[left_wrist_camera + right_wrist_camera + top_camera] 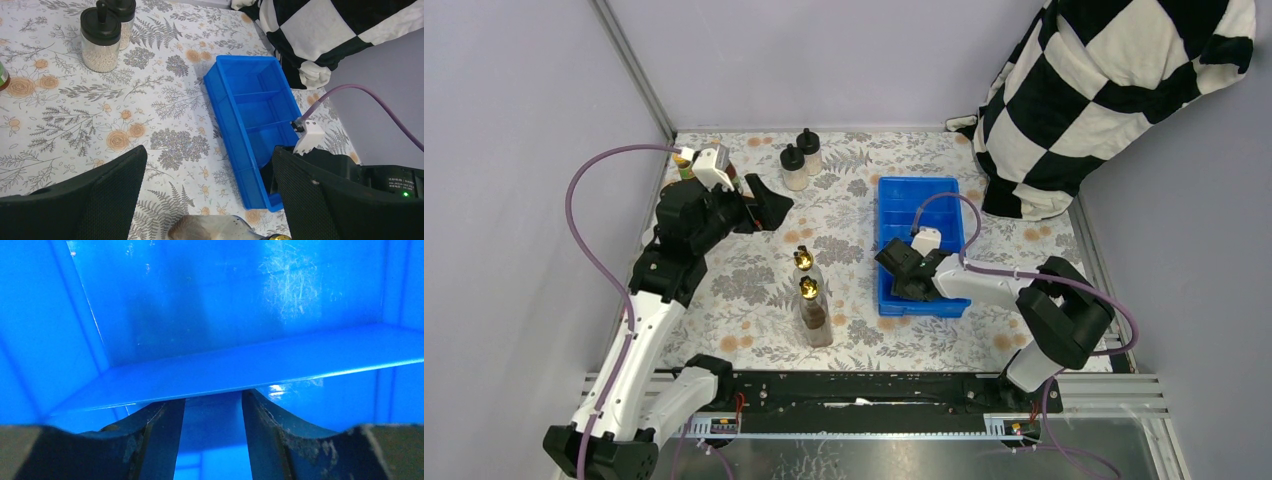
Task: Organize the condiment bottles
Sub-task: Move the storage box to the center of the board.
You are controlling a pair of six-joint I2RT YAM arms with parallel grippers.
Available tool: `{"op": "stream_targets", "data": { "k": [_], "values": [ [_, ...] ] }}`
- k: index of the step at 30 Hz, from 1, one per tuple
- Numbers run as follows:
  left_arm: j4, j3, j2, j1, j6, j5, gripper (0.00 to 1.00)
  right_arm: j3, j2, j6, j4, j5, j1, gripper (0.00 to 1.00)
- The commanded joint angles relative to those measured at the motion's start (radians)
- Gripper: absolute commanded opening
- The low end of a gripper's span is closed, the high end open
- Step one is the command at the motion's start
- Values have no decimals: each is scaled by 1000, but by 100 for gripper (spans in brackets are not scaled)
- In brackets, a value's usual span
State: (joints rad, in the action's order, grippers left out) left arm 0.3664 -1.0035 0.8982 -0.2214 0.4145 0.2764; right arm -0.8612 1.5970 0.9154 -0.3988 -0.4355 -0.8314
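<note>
Two tall clear gold-spouted bottles (804,262) (812,308) stand upright mid-table. Two squat black-capped bottles (794,168) (809,150) stand at the back, and they show again in the left wrist view (100,40) (122,15). My left gripper (769,210) (209,150) hovers wide open to the left of them, holding nothing. A gold-spouted bottle (215,230) peeks in below it. My right gripper (902,275) (214,399) is down inside the near compartment of the blue tray (919,195). Its jaws are apart, with only blue plastic seen between them. A small bottle (684,165) is mostly hidden behind the left wrist.
The blue tray (235,85) (225,370) has cross dividers and lies right of centre. A black-and-white checkered cloth (1104,90) hangs over the back right corner. Grey walls close in the flowered tablecloth (744,290) at the left and the back.
</note>
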Motion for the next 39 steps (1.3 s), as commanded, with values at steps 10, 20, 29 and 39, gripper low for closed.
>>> {"op": "stream_targets", "data": {
  "k": [10, 20, 29, 39],
  "values": [
    [10, 53, -52, 5, 33, -5, 99, 48, 33, 59, -88, -87, -118, 55],
    [-1, 75, -61, 6, 50, -11, 99, 66, 52, 83, -114, -104, -220, 56],
    [0, 82, -66, 5, 54, -19, 99, 35, 66, 131, -179, -141, -339, 57],
    [0, 83, -75, 4, 61, -20, 99, -5, 96, 142, -215, -173, -402, 58]
  ]
}}
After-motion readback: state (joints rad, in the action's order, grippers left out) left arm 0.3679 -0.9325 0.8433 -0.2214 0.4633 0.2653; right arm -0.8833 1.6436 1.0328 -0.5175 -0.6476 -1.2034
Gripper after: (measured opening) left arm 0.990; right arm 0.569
